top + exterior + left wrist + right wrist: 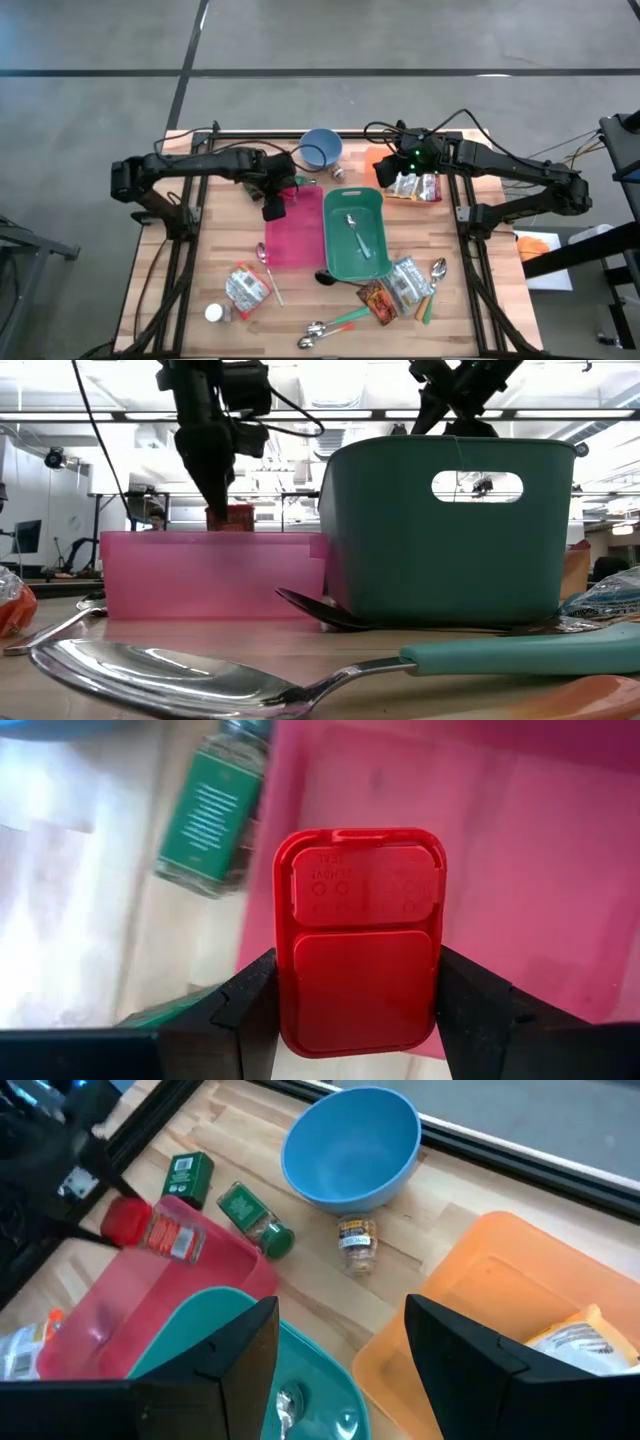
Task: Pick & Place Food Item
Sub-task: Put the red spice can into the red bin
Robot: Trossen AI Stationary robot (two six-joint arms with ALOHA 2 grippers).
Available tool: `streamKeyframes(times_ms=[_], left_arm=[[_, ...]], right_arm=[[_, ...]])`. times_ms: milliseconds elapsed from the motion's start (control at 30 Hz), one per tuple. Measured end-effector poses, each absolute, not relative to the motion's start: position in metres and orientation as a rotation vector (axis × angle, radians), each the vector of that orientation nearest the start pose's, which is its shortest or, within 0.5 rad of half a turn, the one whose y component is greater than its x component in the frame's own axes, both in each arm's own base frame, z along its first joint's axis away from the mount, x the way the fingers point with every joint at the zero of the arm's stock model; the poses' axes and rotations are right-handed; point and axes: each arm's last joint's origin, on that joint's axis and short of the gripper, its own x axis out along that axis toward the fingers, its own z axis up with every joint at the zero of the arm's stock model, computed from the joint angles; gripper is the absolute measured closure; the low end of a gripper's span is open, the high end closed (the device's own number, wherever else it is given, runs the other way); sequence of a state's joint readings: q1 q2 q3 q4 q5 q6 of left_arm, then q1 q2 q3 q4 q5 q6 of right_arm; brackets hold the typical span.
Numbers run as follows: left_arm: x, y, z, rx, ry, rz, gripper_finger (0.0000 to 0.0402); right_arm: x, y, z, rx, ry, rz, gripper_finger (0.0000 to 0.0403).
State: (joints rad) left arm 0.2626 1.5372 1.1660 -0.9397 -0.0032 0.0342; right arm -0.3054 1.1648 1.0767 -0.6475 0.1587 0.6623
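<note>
A spice jar with a red flip cap (pixel 360 935) hangs over the far left corner of the pink bin (pixel 292 238), with my left gripper (pixel 272 205) shut on it. In the right wrist view the jar (pixel 152 1230) shows just above the bin's rim (pixel 215 1245). Across the teal bin (pixel 355 250), my right gripper (pixel 340 1320) stands open over the orange bin (pixel 480 1290) at the far right, nothing between its fingers. A silver food packet (pixel 415 187) lies in the orange bin. My left gripper pinches the jar between its two fingers (pixel 250 1010), one on each broad side just at the red cap (pixel 300 990). The fingers come from above, pointing steeply down. The jar hangs cap-up below them, clear of the pink bin and the table.
A blue bowl (pixel 321 148) and a small jar (pixel 357 1240) sit at the far edge. Two green-labelled jars (pixel 187 1177) (pixel 255 1215) lie beside the pink bin. A spoon (pixel 355 232) lies in the teal bin. Packets (pixel 247 285) (pixel 400 285) and spoons (pixel 330 325) lie near the front edge.
</note>
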Motion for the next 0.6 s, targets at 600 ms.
streamKeyframes(times_ms=[600], left_arm=[[0.289,0.080,0.210,-0.156,1.419,0.177,0.0201]], right_arm=[[0.224,-0.075,0.320,0.608,0.587,-0.646,0.0187]])
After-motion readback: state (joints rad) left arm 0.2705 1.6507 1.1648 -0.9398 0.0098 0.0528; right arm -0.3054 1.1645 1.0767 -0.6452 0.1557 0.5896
